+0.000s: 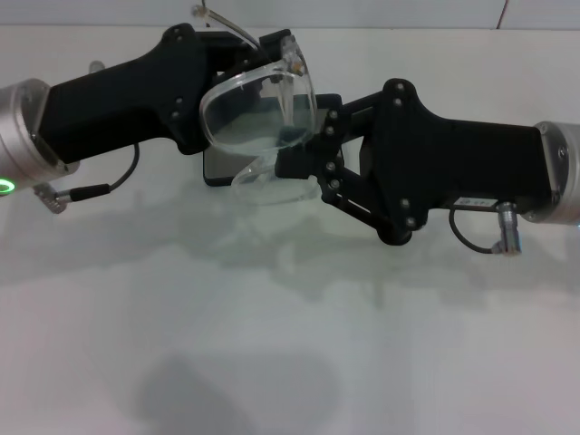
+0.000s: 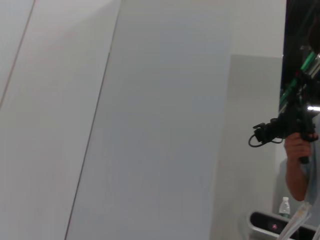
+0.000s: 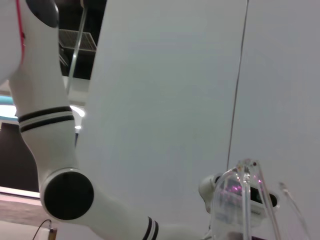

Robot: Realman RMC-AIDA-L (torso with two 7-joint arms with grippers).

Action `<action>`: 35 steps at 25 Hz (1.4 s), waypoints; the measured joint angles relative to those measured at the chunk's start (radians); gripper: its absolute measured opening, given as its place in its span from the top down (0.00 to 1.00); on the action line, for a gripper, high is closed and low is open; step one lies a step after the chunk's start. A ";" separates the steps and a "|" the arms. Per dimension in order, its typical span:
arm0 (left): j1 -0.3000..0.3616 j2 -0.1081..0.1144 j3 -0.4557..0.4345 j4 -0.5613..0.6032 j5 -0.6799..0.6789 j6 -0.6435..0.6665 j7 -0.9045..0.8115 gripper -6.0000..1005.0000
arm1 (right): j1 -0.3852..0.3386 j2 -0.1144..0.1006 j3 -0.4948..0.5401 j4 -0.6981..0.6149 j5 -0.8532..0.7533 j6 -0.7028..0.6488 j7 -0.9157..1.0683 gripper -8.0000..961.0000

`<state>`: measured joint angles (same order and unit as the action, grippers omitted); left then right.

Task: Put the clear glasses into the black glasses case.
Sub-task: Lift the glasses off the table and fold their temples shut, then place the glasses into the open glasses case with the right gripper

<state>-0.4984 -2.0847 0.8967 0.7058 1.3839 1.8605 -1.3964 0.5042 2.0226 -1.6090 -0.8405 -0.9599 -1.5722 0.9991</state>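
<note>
The clear glasses (image 1: pixel 254 113) hang in the air at the middle back of the head view, lens tilted, one clear arm pointing up and back. My left gripper (image 1: pixel 283 54) reaches in from the left and is shut on their upper corner. From the right, my right gripper (image 1: pixel 304 159) is shut on their lower edge. Below them on the table lies the black glasses case (image 1: pixel 217 168), mostly hidden by the glasses and both grippers. The glasses (image 3: pixel 240 200) loom close in the right wrist view. A clear arm tip (image 2: pixel 295 222) shows in the left wrist view.
The white table (image 1: pixel 272 344) stretches toward the front with only shadows on it. A person (image 2: pixel 297 150) holding a black device stands far off in the left wrist view, with a water bottle (image 2: pixel 284 205) nearby. The robot's white body (image 3: pixel 50 130) fills part of the right wrist view.
</note>
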 joint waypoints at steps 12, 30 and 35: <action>0.009 -0.001 0.082 0.065 -0.044 0.000 -0.039 0.94 | 0.008 0.001 -0.003 0.002 -0.002 0.029 0.003 0.92; 0.042 0.004 -0.010 0.060 -0.015 -0.078 0.032 0.94 | 0.032 -0.004 0.005 0.004 -0.006 0.025 0.049 0.92; 0.120 0.041 -0.123 0.054 0.078 -0.144 0.038 0.94 | 0.044 -0.028 0.127 -0.078 -0.141 0.041 0.272 0.92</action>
<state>-0.3780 -2.0434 0.7732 0.7601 1.4621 1.7162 -1.3587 0.5482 1.9945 -1.4824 -0.9188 -1.1010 -1.5316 1.2713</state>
